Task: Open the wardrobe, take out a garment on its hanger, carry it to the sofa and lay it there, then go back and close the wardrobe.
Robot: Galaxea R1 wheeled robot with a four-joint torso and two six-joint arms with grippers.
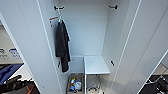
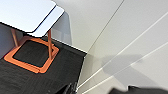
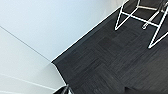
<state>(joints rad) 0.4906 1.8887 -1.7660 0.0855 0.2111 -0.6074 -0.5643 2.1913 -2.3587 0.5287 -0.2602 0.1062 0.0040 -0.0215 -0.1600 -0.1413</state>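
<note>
Both doors of the wardrobe (image 1: 86,32) stand swung wide, its tall white interior running upright and facing the camera. One black garment (image 1: 62,46) hangs lengthwise from a hook at the left. Both end effectors are open.

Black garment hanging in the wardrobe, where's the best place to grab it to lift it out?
Probably the hanger neck, just above the black garment, approached from the open front. The fabric hangs limp beside the wardrobe's left wall, so gripping cloth would likely slip.
</note>
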